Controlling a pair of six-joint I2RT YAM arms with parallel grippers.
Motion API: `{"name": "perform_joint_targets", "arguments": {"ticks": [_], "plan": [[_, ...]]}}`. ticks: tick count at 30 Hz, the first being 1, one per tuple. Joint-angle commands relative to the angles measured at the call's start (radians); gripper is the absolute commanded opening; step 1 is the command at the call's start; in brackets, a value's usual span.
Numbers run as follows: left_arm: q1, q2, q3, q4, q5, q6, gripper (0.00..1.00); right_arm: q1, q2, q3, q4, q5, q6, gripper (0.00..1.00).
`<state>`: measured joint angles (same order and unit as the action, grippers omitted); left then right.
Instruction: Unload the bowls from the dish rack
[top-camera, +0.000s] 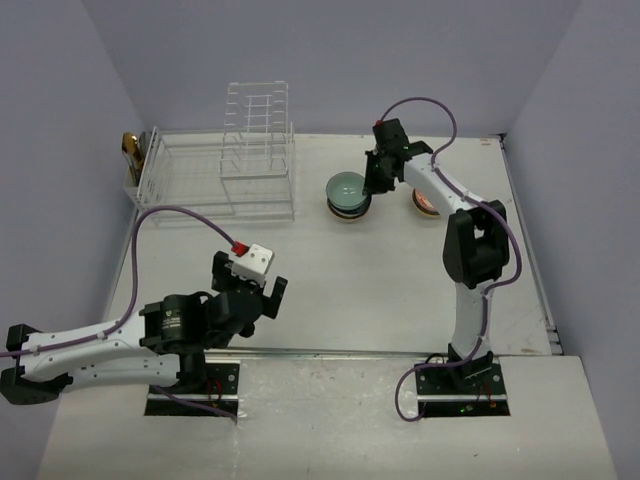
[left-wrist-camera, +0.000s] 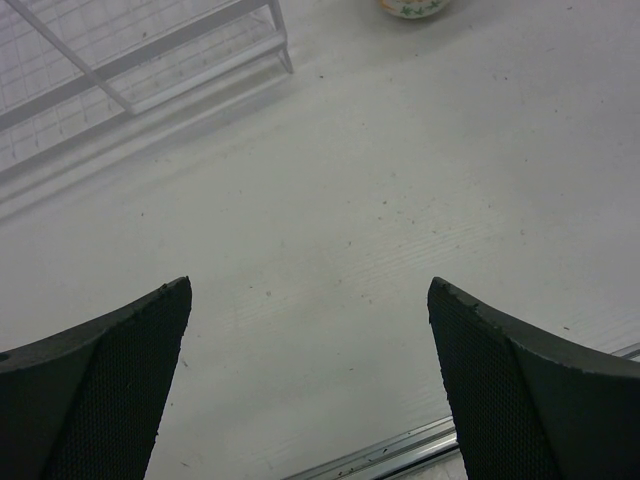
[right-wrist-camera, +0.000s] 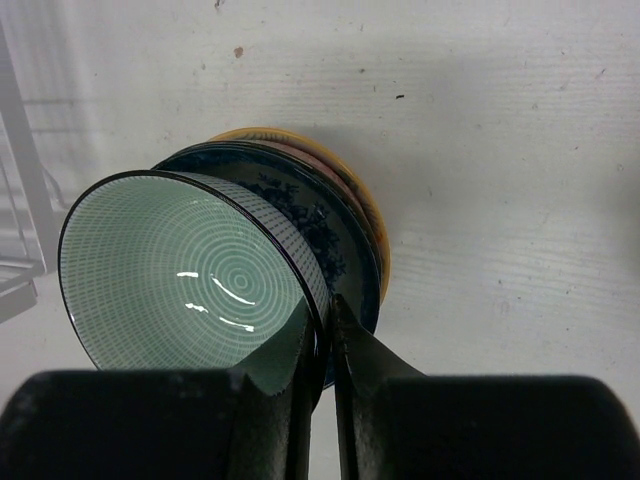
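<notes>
Pale green inside and dark at the rim, the top bowl (right-wrist-camera: 190, 280) is held just above a stack on the bench (top-camera: 330, 280), over a dark blue bowl (right-wrist-camera: 335, 215) with a yellow-rimmed bowl (right-wrist-camera: 375, 235) beneath. The right tool (right-wrist-camera: 325, 312) is clamped on its near rim, one finger inside and one outside. The stack stands to the right of the dish rack (top-camera: 215, 170), apart from it. A fourth bowl (top-camera: 425, 204) shows partly behind the right arm (top-camera: 470, 250). A golden-brown object (top-camera: 130, 150) sits at the rack's left end. The left tool (left-wrist-camera: 310, 290) hangs spread wide over bare bench, well apart from the bowls, holding nothing.
</notes>
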<state>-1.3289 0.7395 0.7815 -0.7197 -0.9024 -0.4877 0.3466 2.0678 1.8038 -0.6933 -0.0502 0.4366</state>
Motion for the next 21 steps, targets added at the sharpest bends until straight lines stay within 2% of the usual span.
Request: {"name": "perform_joint_targets", "arguments": {"ticks": [1,8,15,21], "plan": [[0.002,-0.003,-0.001,0.034,-0.001,-0.025,1.0,0.005,0.009,0.081,0.02,-0.037,0.007,0.09],[0.002,-0.005,-0.002,0.032,0.008,-0.025,1.0,0.0,0.02,0.094,0.006,-0.013,0.002,0.16],[0.002,-0.011,-0.002,0.034,0.016,-0.022,1.0,0.0,-0.014,0.069,0.0,0.004,-0.007,0.31],[0.002,-0.009,-0.005,0.037,0.023,-0.022,1.0,-0.009,-0.025,0.058,-0.014,0.016,-0.016,0.37]]}}
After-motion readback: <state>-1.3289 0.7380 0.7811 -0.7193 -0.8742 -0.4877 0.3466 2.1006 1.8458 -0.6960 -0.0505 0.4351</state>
